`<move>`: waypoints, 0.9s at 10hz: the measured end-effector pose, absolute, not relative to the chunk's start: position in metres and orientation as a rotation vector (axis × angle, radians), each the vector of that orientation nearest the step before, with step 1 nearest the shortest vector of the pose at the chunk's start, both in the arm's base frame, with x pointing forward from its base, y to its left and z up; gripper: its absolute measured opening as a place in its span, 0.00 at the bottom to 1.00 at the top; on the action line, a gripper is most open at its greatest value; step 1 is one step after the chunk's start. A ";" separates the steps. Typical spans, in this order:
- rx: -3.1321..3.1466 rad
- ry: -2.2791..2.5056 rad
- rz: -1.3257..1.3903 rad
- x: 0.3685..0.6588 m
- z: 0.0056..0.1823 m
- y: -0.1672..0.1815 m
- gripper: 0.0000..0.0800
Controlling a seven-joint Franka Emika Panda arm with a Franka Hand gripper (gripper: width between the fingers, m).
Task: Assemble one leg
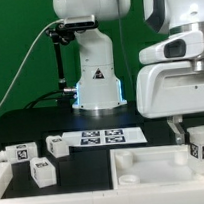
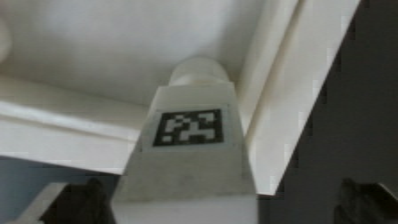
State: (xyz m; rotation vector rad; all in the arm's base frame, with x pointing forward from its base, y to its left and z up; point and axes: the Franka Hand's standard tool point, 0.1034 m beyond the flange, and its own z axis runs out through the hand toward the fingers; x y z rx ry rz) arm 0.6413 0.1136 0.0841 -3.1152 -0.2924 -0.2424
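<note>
My gripper (image 1: 196,132) hangs at the exterior view's right, closing on a white leg (image 1: 202,144) that carries a black-and-white tag. The leg is just above the large white tabletop piece (image 1: 146,171) at the front. In the wrist view the leg (image 2: 189,130) runs out from between my dark fingers (image 2: 80,202). Its rounded tip points into an inner corner of the tabletop piece (image 2: 71,100), beside a raised white wall (image 2: 285,90). I cannot tell whether the tip touches.
Three loose white tagged legs lie at the exterior view's left (image 1: 19,153), (image 1: 57,145), (image 1: 43,170). The marker board (image 1: 103,138) lies flat in the middle, in front of the arm's base (image 1: 97,85). A white part's edge shows at the far left (image 1: 1,177).
</note>
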 end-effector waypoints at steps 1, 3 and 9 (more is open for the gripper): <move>-3.116 -0.190 -0.242 0.641 0.084 0.114 0.65; -3.114 -0.027 -0.240 0.641 0.084 0.114 0.36; -2.738 1.312 -0.184 0.642 0.082 0.104 0.36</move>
